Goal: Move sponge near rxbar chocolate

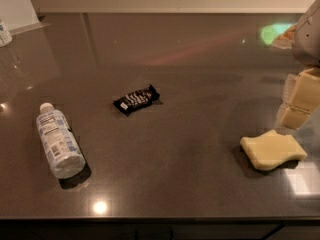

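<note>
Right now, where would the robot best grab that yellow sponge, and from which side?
Probably across the short width of the sponge, near its middle, coming down from above: it lies flat on the countertop, so only its wavy side edges offer purchase. The gripper hangs just behind it, at the view's right edge.

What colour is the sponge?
The sponge is pale yellow, camera view; the gripper hangs just beyond it, at right.

worktop point(175, 84): we see a dark, smooth, glossy slab mirroring the lights
sponge point(272, 150): soft matt foam
rxbar chocolate point(136, 99): glossy wrapper
bottle point(59, 141): clear shiny plastic, matt white label
tool point(295, 111): we find it matt cream, at the right edge above the sponge
</note>
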Controlling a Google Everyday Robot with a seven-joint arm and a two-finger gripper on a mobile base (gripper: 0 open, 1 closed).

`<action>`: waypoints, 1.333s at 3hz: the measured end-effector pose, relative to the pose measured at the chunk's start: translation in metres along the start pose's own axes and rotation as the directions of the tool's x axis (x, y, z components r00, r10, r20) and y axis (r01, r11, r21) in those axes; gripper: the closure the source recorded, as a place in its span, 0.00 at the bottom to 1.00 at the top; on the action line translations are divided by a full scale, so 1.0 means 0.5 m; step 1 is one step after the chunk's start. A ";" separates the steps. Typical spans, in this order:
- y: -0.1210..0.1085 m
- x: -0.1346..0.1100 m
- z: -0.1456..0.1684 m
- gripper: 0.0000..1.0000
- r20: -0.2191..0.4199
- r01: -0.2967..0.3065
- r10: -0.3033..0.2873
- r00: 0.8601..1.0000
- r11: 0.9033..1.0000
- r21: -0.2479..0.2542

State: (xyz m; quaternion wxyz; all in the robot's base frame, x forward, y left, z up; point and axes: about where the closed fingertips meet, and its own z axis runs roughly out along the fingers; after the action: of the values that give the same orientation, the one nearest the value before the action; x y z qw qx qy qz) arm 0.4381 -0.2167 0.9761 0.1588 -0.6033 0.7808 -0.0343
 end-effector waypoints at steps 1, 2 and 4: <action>0.000 0.000 -0.001 0.00 0.001 0.000 0.000 1.000 1.000 0.001; 0.009 0.011 0.014 0.00 0.025 0.010 -0.010 1.000 1.000 0.003; 0.043 0.069 0.096 0.00 0.059 0.043 -0.041 0.997 0.998 -0.046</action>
State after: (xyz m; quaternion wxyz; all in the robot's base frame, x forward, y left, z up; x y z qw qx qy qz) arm 0.4244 -0.2373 0.9182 0.1664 -0.6239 0.7636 -0.0014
